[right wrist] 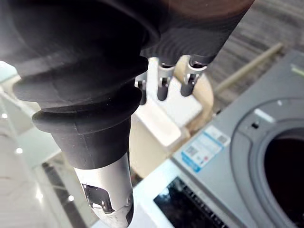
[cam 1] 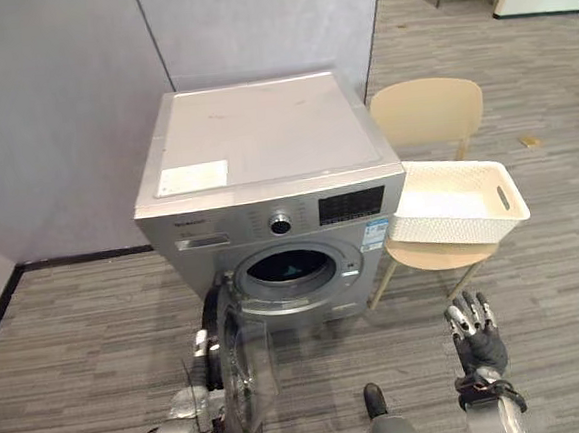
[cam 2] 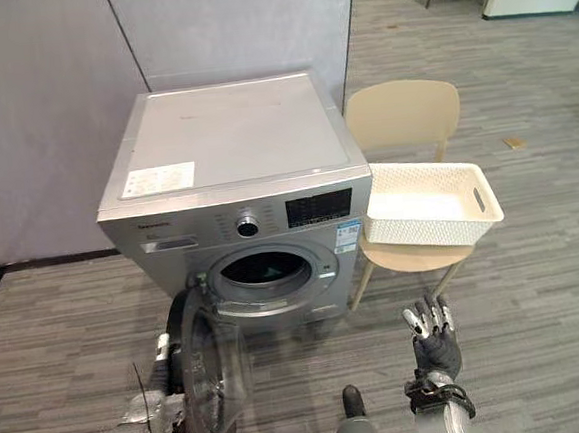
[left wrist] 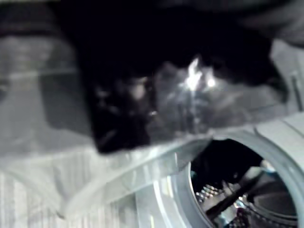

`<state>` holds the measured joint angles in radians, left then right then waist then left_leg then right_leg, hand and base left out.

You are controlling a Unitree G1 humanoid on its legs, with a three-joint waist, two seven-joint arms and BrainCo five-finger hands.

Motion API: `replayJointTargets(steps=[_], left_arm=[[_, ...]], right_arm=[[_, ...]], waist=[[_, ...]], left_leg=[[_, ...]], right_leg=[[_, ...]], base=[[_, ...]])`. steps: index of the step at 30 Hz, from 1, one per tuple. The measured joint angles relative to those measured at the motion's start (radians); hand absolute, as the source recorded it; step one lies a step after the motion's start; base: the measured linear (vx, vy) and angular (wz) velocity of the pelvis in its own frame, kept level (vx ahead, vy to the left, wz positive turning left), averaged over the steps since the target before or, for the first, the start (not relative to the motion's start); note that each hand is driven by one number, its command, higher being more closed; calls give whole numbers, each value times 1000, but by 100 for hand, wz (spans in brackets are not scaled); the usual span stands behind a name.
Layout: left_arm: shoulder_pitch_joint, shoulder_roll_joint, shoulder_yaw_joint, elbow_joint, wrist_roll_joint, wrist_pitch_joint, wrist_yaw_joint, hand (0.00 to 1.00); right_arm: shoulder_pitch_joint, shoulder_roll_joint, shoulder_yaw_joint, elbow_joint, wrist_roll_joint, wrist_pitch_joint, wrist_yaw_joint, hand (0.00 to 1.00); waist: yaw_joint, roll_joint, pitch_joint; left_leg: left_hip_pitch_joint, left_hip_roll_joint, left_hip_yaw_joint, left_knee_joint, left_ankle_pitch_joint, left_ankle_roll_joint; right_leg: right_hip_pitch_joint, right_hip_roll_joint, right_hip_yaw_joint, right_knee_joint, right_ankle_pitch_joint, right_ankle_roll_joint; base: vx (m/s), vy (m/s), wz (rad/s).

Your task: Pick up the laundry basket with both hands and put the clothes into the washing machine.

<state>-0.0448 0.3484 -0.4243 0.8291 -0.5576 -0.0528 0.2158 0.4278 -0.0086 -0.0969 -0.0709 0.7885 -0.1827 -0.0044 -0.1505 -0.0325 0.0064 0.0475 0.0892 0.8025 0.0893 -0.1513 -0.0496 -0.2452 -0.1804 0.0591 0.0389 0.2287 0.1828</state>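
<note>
Floor [cam 1: 78, 333] is grey wood-look planks. The washing machine [cam 1: 264, 148] sits right on it, back against the grey partition [cam 1: 59, 94], with its door [cam 1: 246, 365] swung open. Just beside the machine's right side is a beige chair [cam 1: 427, 115]. The white laundry basket [cam 1: 456, 203] is on its seat, sticking out past the seat's right edge.

Chair [cam 1: 427, 113]: beige; I see it standing right of centre.
Floor [cam 1: 78, 333]: grey striped planks.
Wall [cam 1: 59, 94]: plain grey panels behind.
</note>
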Motion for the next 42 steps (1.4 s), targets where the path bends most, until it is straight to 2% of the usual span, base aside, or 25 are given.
replayJointTargets(steps=[4,6,8,9,10,11,13,14,15,16,18,22,25,29,33,37,40,42], left_arm=[[9,-1,-1,-43,-32,0,4,0],[35,-35,-1,-95,-56,0,5,0],[39,-104,-2,-146,-103,-2,5,0],[39,-139,-11,-190,-115,-15,-6,0],[39,-153,-28,-218,-124,-25,-24,0],[32,-175,-119,-295,-137,-48,-111,0],[-25,-232,-229,-354,-151,-52,-199,0],[-82,-295,-286,-379,-171,-54,-246,0],[-138,-350,-319,-396,-185,-57,-274,0],[-165,-362,-341,-410,-194,-61,-283,0],[-226,-384,-355,-440,-236,-68,-307,0],[-231,-373,-358,-435,-279,-64,-308,0],[-229,-373,-357,-435,-274,-62,-304,0],[-228,-369,-299,-454,-240,-65,-300,0],[-189,-338,-181,-575,-195,-86,-301,0],[-60,-303,-54,-682,-177,-100,-310,0],[82,-306,97,-730,-175,-112,-327,0],[193,-327,253,-772,-142,-119,-317,0]], right_arm=[[0,7,-24,-59,6,-9,-20,0],[-11,8,-36,-59,5,-10,-28,0],[-14,17,-54,-59,3,-14,-42,0],[-16,20,-63,-59,-2,-19,-47,0],[-17,21,-67,-58,-6,-24,-53,0],[-36,22,-79,-42,-17,-31,-62,0],[-64,23,-98,-14,-24,-40,-72,0],[-86,24,-98,3,-27,-44,-83,0],[-112,24,-98,21,-33,-44,-86,0],[-123,24,-98,27,-34,-45,-87,0],[-138,22,-112,53,-34,-57,-91,0],[-125,22,-131,114,-34,-56,-110,0],[-129,22,-129,131,-35,-55,-110,0],[-128,20,-134,136,-35,-55,-105,0],[-107,21,-165,138,-35,-53,-100,0],[-95,22,-193,138,-35,-53,-93,0],[-88,35,-194,138,-35,-52,-75,0],[-83,62,-201,138,-36,-52,-53,0]], waist=[[0,-12,2],[3,-20,0],[3,-28,-1],[2,-38,-7],[2,-52,-8],[-2,-75,-16],[-7,-84,-26],[-9,-90,-34],[-13,-89,-34],[-17,-84,-34],[-26,-49,-35],[-21,-32,-29],[6,-18,-26],[2,-8,-20],[2,5,-12],[3,17,-14],[6,9,-8],[26,-3,5]], left_leg=[[14,-10,21,-21,3,-3],[14,-13,29,-18,3,-3],[27,-16,28,-23,-3,3],[27,-27,23,-30,-3,3],[26,-35,20,-34,-3,3],[19,-43,11,-33,-3,0],[4,-40,-13,-9,-1,0],[-6,-33,-51,21,0,7],[-6,-26,-107,38,-5,9],[-5,-20,-134,41,-9,8],[0,-4,-215,52,-35,-2],[-3,-5,-293,53,-34,-1],[-6,-12,-318,53,-34,0],[-6,-15,-320,48,-34,-1],[-1,-17,-303,34,-33,-1],[11,-14,-284,31,-33,-2],[17,-7,-278,28,-33,-3],[23,-1,-270,28,-34,-4]], right_leg=[[-3,1,-6,-6,14,12],[0,0,-4,-8,15,10],[11,-2,-13,-14,9,12],[10,-10,-29,-14,-10,-6],[10,-16,-35,-14,-25,-18],[11,-24,-50,-20,-48,-41],[13,-24,-67,-29,-48,-42],[16,-24,-79,-35,-47,-43],[27,-22,-80,-37,-49,-50],[38,-21,-82,-39,-53,-56],[68,-14,-115,-43,-61,-65],[103,-29,-182,-42,-77,-68],[117,-41,-195,-41,-91,-61],[113,-41,-193,-41,-98,-62],[99,-36,-176,-42,-97,-61],[99,-26,-165,-46,-94,-57],[100,-16,-163,-46,-94,-57],[102,-6,-161,-46,-93,-59]], base=[[0,13,-3],[9,17,-11],[18,20,-10],[62,12,-1],[104,-3,4],[88,-16,12],[115,-12,19],[168,-37,6],[158,-53,0],[104,-84,2],[73,-59,28],[18,-33,52],[-44,-20,25],[-49,-31,-2],[-15,-24,-14],[32,-18,-14],[11,-30,-8],[-7,-43,-10]])
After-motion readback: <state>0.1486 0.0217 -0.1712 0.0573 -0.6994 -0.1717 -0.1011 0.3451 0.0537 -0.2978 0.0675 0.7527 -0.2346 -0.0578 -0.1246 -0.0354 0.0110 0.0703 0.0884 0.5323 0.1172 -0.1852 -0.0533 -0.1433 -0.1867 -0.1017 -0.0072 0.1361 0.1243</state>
